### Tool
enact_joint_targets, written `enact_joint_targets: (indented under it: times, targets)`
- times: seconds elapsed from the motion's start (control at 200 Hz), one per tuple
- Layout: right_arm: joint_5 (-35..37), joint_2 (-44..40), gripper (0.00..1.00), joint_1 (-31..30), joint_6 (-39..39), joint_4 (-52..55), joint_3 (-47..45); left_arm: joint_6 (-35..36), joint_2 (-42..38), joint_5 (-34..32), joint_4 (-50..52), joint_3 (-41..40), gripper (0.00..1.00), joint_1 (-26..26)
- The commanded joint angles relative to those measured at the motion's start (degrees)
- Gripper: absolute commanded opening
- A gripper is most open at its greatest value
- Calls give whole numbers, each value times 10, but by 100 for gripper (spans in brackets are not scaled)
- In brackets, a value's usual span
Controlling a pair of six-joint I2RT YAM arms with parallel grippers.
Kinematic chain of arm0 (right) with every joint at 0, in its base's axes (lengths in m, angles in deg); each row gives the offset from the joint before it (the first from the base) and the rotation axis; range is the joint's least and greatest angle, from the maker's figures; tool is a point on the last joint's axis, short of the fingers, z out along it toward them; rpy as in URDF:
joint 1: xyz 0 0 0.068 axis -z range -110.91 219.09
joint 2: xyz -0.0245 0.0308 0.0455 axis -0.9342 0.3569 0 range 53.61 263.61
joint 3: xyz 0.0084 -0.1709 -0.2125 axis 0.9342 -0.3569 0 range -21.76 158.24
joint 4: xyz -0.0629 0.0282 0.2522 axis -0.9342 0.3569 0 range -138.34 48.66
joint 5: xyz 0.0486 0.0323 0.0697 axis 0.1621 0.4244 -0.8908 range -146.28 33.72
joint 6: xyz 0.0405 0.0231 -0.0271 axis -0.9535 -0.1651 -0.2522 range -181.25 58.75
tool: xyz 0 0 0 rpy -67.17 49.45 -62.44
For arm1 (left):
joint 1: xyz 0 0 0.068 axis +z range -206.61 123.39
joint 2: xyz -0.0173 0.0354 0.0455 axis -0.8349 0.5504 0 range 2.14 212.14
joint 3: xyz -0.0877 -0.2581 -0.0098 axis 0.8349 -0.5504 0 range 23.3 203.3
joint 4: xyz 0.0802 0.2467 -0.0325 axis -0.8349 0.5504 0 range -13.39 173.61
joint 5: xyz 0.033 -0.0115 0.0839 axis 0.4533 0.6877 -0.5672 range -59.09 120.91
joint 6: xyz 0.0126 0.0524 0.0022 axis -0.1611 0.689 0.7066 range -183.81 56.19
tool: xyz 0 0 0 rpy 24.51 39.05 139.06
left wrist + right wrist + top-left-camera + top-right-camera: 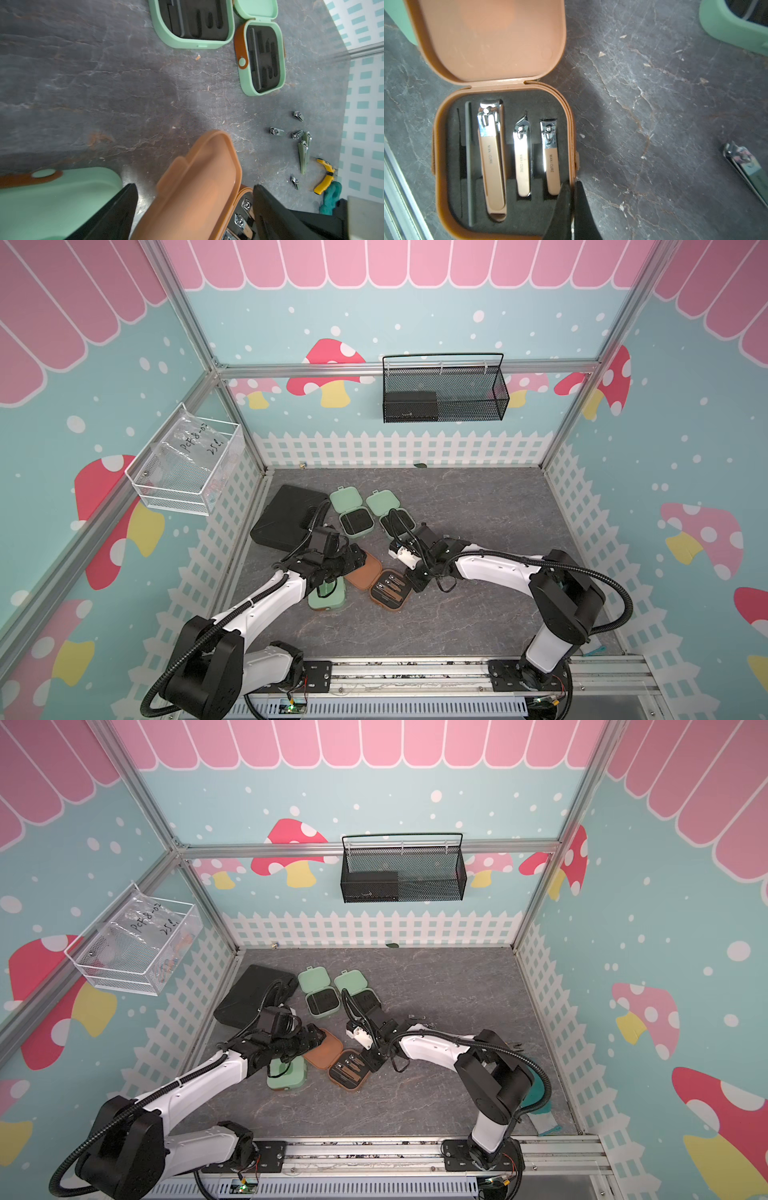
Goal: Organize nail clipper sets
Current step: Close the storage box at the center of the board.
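the brown case (pixel 439 158) lies open on the grey table (pixel 478 605), three clippers (pixel 492 158) slotted inside. the left gripper (pixel 194 186) has its jaws wide apart either side of the case's lid (pixel 199 158). the right gripper (pixel 571 182) has its jaws pressed together at the case's rim. a closed green case (pixel 52 197) sits just beside the lid.

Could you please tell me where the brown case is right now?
In both top views, the brown case lies open near the middle of the table, with a closed green case right beside it on its left.
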Motion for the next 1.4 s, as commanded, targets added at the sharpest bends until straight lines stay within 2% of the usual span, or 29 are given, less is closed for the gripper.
enact_joint_targets:
  times: [0.0,0.3,0.55,0.676,0.876,0.936,1.006,1.051,1.191,1.396]
  targets:
    - [-24,-4,0,0,34,-19,2,14,11,48,-64,-7,89,3]
    - [91,66,0,-3,94,-4,69,14,-40,117,-152,-48,89,-1]
    - [100,138,0,-4,141,-46,132,3,-20,150,-189,-59,89,-11]
    - [110,169,0,-5,138,-46,158,-4,-13,155,-214,-63,89,-22]
    - [175,144,27,-4,54,-5,156,2,-10,159,-218,-57,89,-30]
    - [192,117,36,-4,14,10,146,2,-4,164,-224,-54,89,-31]
    - [196,68,53,-4,-36,14,124,0,5,172,-237,-50,89,-32]
    - [191,35,59,-4,-66,11,106,-1,12,175,-243,-46,89,-32]
    - [177,-50,62,5,-163,7,65,0,45,182,-253,-25,89,-65]
    - [68,-108,63,52,-271,-32,10,-12,107,179,-289,-18,88,-95]
